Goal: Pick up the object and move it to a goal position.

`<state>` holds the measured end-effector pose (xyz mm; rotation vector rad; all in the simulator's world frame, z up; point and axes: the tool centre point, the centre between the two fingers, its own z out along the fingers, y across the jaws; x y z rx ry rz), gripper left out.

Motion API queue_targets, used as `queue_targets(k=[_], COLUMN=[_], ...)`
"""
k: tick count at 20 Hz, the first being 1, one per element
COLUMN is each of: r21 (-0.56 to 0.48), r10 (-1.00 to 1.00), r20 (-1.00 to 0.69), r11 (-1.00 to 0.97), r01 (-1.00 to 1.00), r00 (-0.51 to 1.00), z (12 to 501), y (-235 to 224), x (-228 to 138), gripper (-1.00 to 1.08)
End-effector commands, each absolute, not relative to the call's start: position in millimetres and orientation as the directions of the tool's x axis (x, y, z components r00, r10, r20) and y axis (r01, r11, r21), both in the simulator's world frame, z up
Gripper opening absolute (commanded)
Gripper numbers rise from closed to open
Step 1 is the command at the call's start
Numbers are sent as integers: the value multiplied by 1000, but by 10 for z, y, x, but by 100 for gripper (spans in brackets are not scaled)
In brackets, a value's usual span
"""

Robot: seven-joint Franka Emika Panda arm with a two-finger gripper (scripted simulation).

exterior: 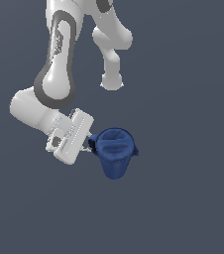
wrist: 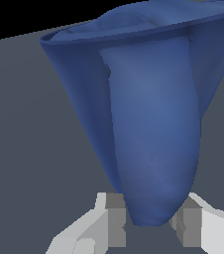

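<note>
The hand is clamped on the dark blue cup — nothing discernible inside it.

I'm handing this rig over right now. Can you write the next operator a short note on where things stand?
Gripper: closed on the handle side of the blue pitcher cup; in the wrist view its fingers flank the cup's handle.
Cup: at the gripper's tip, open rim facing the exterior camera.
Done: the grasp seems made.
Left: carry it to the goal; no goal marker shows in either view.
</note>
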<state>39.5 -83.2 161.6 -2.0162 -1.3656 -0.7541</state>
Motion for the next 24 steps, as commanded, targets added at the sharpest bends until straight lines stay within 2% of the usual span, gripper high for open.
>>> queue_targets(k=[1,15,24], r21=[-152,-153,-154], r10=[610,608,610], r20=[727,729,727], r11=[-305,-304,-303], r01=[940,940,941], r00=[315,315,315], z=[1617,2017,2059], y=[-828,-315,-269], x=[396,678,721], gripper=[-100,-100,-100])
